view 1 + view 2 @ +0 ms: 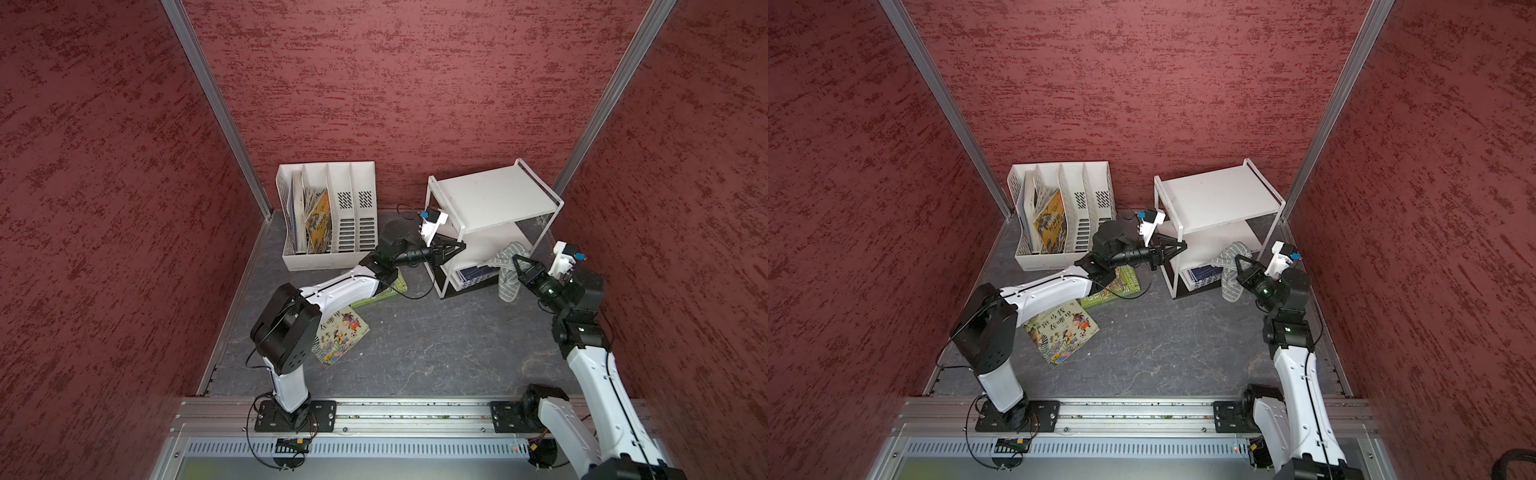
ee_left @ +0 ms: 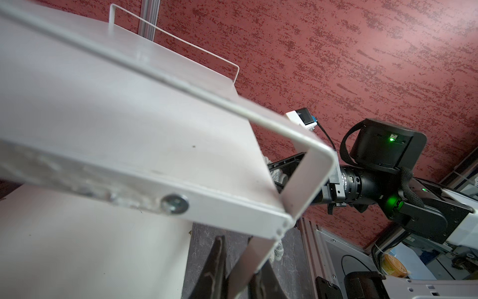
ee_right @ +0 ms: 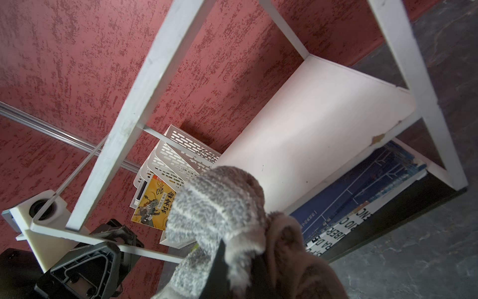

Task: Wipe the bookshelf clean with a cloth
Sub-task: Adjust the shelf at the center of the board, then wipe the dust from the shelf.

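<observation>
The white bookshelf (image 1: 494, 199) (image 1: 1217, 199) stands at the back right on its black base. My left gripper (image 1: 460, 246) (image 1: 1181, 246) is shut on the rack's front left frame post. In the left wrist view the white post (image 2: 261, 248) runs between the two dark fingers (image 2: 216, 264). My right gripper (image 1: 519, 264) (image 1: 1239, 264) is shut on the grey striped cloth (image 1: 508, 274) (image 1: 1230, 274). The cloth (image 3: 219, 204) bunches over the jaws at the front right of the middle shelf board (image 3: 310, 124) and hangs down past the lower tier.
A white four-slot file organizer (image 1: 332, 216) holding books stands at the back left. Two picture books (image 1: 340, 336) (image 1: 388, 289) lie on the dark floor under my left arm. Dark blue books (image 1: 473, 276) lie on the rack's bottom tier. Red walls close in on three sides.
</observation>
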Action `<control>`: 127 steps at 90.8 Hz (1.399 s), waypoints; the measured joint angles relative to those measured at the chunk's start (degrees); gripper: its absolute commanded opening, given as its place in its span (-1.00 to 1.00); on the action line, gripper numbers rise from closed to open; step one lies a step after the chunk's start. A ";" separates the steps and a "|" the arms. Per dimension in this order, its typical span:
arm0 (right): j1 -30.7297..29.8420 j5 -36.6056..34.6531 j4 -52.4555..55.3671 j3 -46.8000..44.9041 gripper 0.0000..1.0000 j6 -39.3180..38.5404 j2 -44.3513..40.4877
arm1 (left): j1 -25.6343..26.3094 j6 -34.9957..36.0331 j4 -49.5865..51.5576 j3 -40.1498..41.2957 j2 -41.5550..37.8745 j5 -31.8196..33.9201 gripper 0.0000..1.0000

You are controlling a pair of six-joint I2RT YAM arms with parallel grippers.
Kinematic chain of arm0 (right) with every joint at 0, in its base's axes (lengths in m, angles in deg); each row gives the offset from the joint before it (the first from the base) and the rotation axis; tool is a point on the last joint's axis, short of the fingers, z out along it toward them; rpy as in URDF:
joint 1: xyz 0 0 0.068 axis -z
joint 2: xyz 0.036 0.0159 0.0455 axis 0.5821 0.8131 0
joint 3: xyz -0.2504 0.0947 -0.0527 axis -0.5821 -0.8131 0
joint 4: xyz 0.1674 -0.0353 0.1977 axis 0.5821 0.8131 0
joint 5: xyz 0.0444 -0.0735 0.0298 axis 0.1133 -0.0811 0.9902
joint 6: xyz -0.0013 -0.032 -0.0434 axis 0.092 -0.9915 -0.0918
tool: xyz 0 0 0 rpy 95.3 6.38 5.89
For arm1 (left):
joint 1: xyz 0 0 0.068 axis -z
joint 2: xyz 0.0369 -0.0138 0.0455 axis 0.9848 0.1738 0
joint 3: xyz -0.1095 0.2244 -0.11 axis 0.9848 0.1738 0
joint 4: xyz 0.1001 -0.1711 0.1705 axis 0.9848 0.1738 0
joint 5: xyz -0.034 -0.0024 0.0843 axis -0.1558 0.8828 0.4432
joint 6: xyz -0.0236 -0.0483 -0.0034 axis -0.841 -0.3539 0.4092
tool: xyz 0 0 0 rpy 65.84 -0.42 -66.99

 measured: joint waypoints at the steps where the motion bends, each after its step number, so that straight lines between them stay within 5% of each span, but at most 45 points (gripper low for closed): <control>1: 0.02 0.09 -0.33 -0.26 -1.00 0.22 -0.07 | 0.11 0.02 0.07 0.24 -0.24 0.13 -1.00; 60: -4.39 5.25 -17.09 -11.28 -1.00 16.13 1.22 | 9.49 2.80 9.55 13.40 -17.16 10.58 -1.00; 81: -8.13 5.14 -20.39 -11.78 -1.00 18.91 4.11 | 10.10 1.25 13.22 15.69 -22.60 11.28 0.07; 93: -10.01 4.55 -21.94 -11.76 -1.00 20.22 5.57 | 10.12 1.14 15.74 15.69 -26.64 11.39 0.45; 109: -13.53 3.06 -25.79 -10.93 -1.00 22.14 9.44 | 7.96 0.20 19.26 15.69 -30.91 13.07 0.79; 127: -17.66 0.68 -26.69 -6.19 -1.00 19.85 14.49 | -2.62 -5.81 25.88 10.99 -32.44 14.99 0.75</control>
